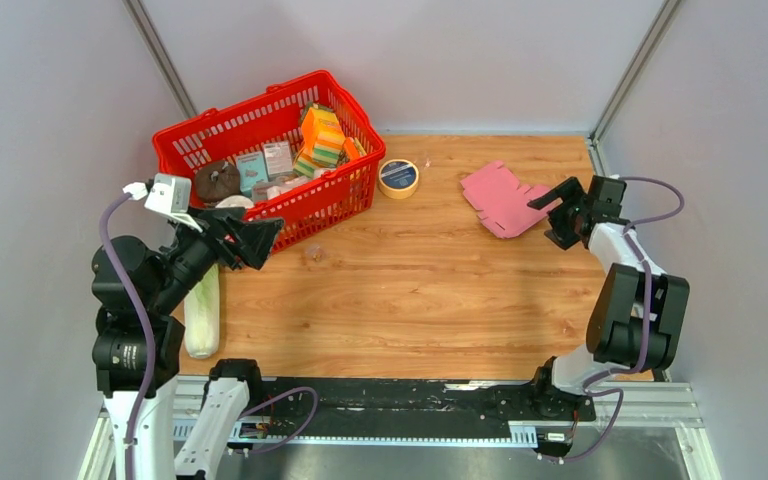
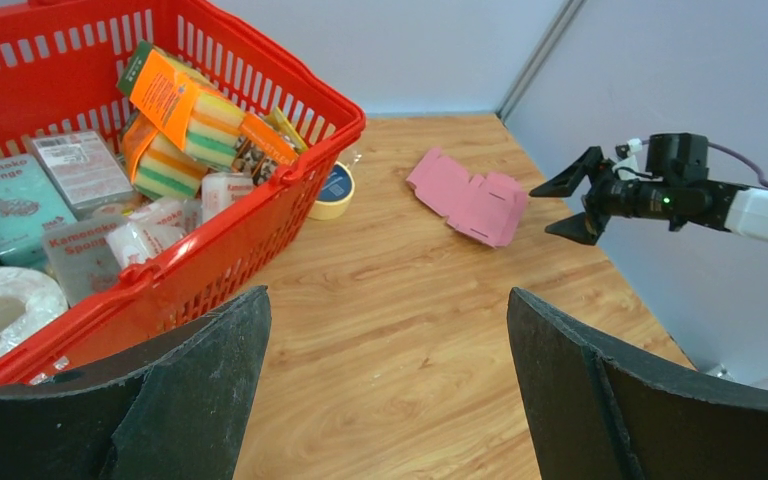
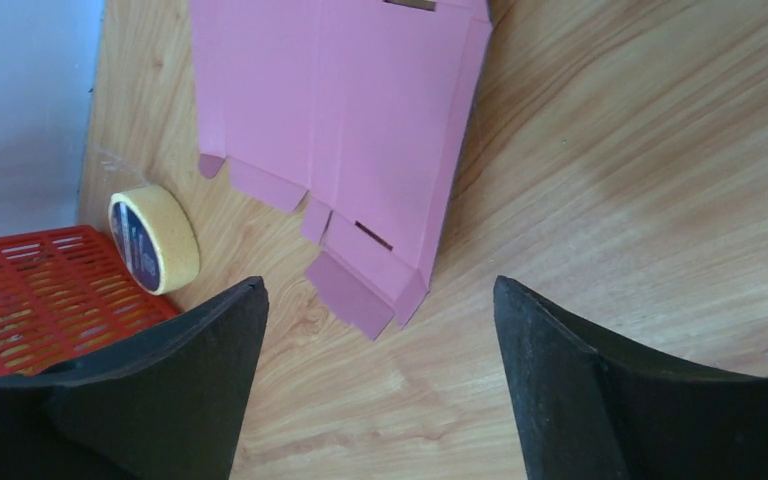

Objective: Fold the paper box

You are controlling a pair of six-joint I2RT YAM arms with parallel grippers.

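The paper box [image 1: 501, 197] is a flat pink notched cut-out with flaps, lying on the wooden table at the back right. It also shows in the left wrist view [image 2: 467, 196] and fills the top of the right wrist view [image 3: 340, 130]. My right gripper [image 1: 554, 213] hovers open at the cut-out's right edge, its near corner just ahead of the fingers [image 3: 380, 290], nothing between them. My left gripper [image 1: 260, 235] stands open beside the red basket, far from the card, with only bare table between its fingers [image 2: 388, 300].
A red basket [image 1: 345, 105] at the back left holds striped sponge packs [image 1: 321, 135], small cartons and wrapped items. A roll of yellow tape [image 1: 398, 177] lies between basket and card. A pale cylinder [image 1: 201, 312] lies at the left edge. Grey walls enclose the table.
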